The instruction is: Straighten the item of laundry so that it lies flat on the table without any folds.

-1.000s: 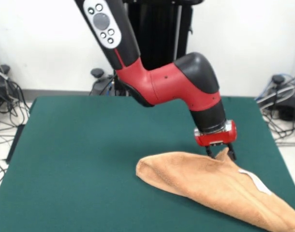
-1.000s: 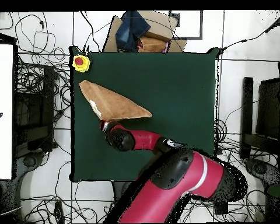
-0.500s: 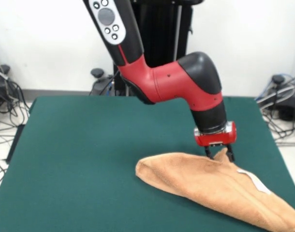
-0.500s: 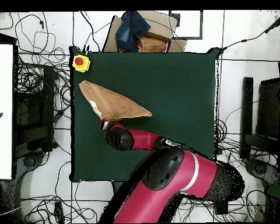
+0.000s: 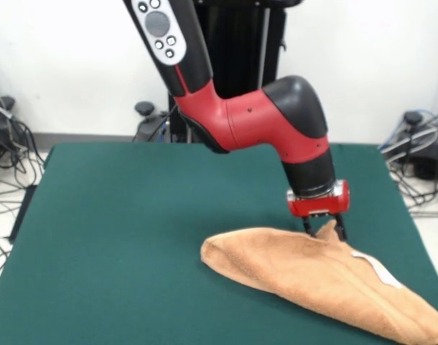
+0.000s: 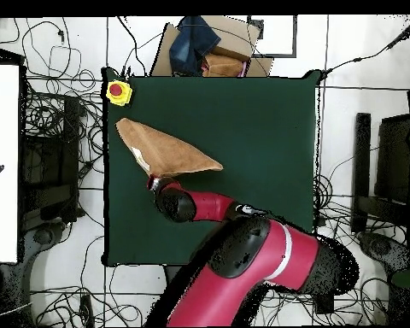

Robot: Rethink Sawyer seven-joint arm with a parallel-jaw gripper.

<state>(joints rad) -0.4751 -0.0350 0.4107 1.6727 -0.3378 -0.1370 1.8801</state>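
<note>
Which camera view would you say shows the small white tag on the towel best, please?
The front view: the white tag lies in plain sight as a pale strip on the folded towel, right of the gripper. The overhead view shows it only as a thin light sliver along the towel's edge.

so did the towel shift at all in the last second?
Barely. In the front view the towel keeps its folded wedge shape, its left tip holding the same spot on the green table. The gripper still straddles its far edge, open.
</note>
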